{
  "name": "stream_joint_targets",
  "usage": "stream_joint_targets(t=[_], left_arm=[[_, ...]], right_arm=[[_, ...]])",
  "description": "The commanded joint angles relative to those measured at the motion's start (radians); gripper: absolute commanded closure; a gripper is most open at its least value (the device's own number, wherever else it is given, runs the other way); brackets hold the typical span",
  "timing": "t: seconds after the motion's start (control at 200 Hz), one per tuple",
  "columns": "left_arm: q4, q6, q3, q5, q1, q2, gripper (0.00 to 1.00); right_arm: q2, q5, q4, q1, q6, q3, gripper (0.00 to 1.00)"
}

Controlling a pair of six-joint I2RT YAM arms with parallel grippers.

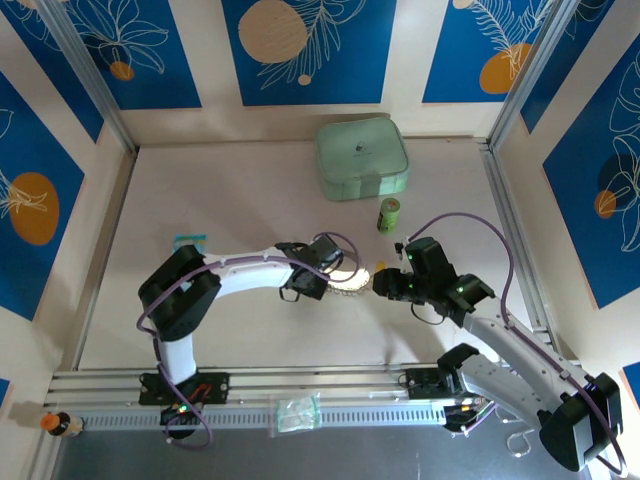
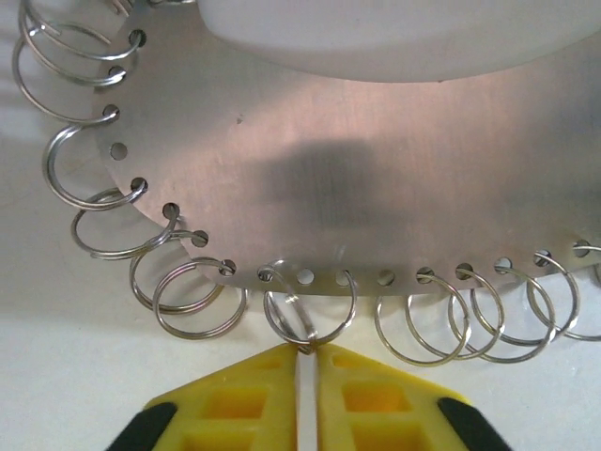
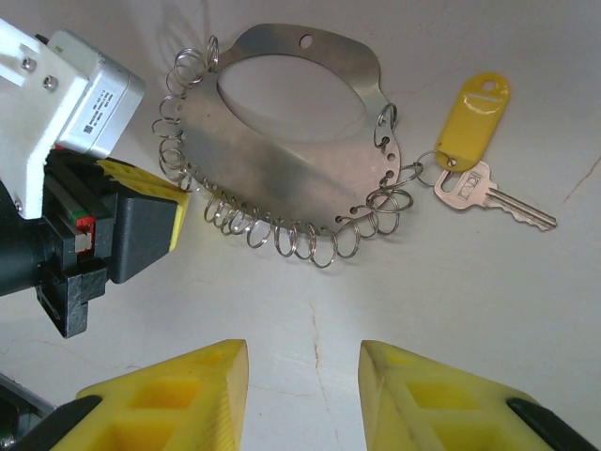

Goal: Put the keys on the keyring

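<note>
So the keyring (image 3: 272, 169) is basically a flat metal plate with an oval cutout, lying on the worktop (image 3: 470, 310) just ahead of the right gripper (image 3: 303, 362), with small split rings along its rim. The yellow key (image 3: 470, 132) sits ahead and to the right of that gripper and looks hooked onto one of the rim rings, so I'd call that one done.

The left gripper (image 2: 307, 366) is at the edge of the plate nearest it. Its fingers are squeezed almost together, pinching one little split ring (image 2: 310, 315). The right gripper is partly open with nothing in it, hanging over bare worktop. Further out, well beyond both grippers, there's a green cylinder (image 1: 389, 214) and a pale green case (image 1: 362, 158).

What worries me:
- **Weak pinch:** it's only on thin wire, so any sideways tug could let the ring slip out or twist, and the whole plate would skate across the smooth worktop.
- **Crowded rings:** they overlap, so a fingertip could easily snag the wrong one.
- **Snagging the key:** if the right gripper reaches in carelessly, it could drag the yellow key along.
</note>
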Motion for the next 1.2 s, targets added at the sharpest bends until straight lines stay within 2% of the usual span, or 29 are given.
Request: stream_joint_targets(t=[0.0, 0.16, 0.42, 0.56, 0.775, 0.83, 0.98, 1.195], left_arm=[[-0.028, 0.012, 0.025, -0.035, -0.021, -0.036, 0.93], [-0.048, 0.016, 0.019, -0.041, -0.049, -0.078, 1.00], [-0.062, -0.088, -0.066, 0.088, -0.080, -0.172, 1.00], [0.002, -0.173, -0.145, 0.157, -0.091, -0.215, 1.00], [0.055, -0.233, -0.194, 0.163, -0.099, -0.256, 1.00], [0.052, -0.230, -0.191, 0.143, -0.099, -0.280, 0.88], [0.073, -0.209, -0.188, 0.070, -0.096, -0.364, 0.72], [0.204, -0.190, -0.289, -0.112, -0.093, -0.563, 0.65]], right_arm=[[-0.016, -0.026, -0.023, -0.008, -0.006, -0.012, 0.64], [-0.021, -0.027, -0.026, -0.010, -0.009, -0.012, 0.63], [-0.014, -0.032, -0.012, -0.017, -0.012, -0.021, 0.64], [0.007, -0.039, -0.002, -0.019, -0.014, -0.017, 0.64], [0.036, -0.048, -0.008, -0.021, -0.020, 0.004, 0.64], [0.045, -0.038, -0.016, -0.021, -0.023, 0.011, 0.64], [0.130, 0.011, -0.017, -0.022, -0.070, 0.052, 0.64], [0.423, 0.062, -0.014, -0.029, -0.155, 0.201, 0.65]])
